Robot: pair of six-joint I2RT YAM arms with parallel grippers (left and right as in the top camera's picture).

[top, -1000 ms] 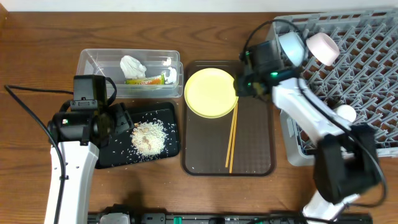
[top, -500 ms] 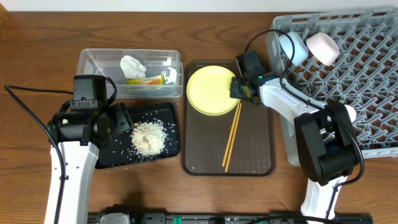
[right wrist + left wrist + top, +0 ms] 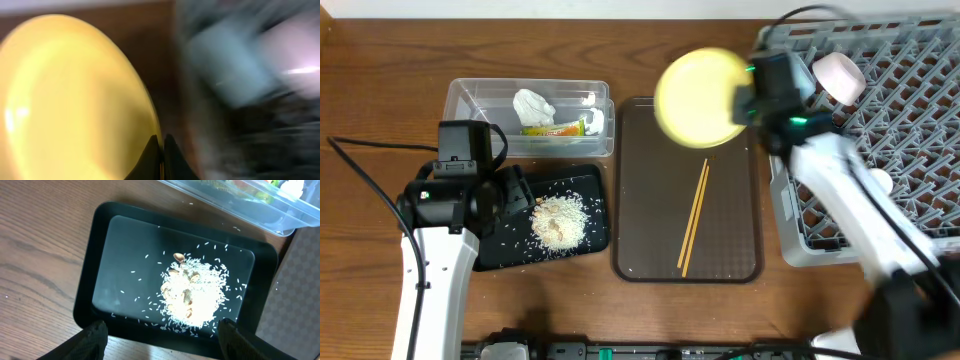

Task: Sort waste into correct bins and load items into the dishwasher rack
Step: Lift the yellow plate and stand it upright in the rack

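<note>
The yellow plate [image 3: 698,98] is tilted, its rim pinched in the right gripper [image 3: 161,150]. Thin chopsticks [image 3: 695,215] lie below it. Rice [image 3: 192,292] sits piled under the left gripper [image 3: 160,340].

The wooden table top [image 3: 380,90] shows a brown grain pattern under a smooth, low-sheen finish. The clear rectangular plastic tub [image 3: 480,92] is transparent and glossy, with light streaks on its walls. The white crumpled tissue [image 3: 532,103] is soft, creased paper with a matt surface. The shallow black rectangular tray [image 3: 86,280] is smooth plastic; its floor has a semi-gloss finish that reflects light. The loose white uncooked rice grains [image 3: 195,297] appear matt. The round yellow plate [image 3: 65,100] is smooth and glossy, carrying a bright highlight. The large dark brown serving tray [image 3: 650,230] has a matt, finely textured surface. The thin wooden chopsticks [image 3: 694,216] are pale, bare wood. The large grey plastic crate [image 3: 910,110] is a matt moulded lattice.
</note>
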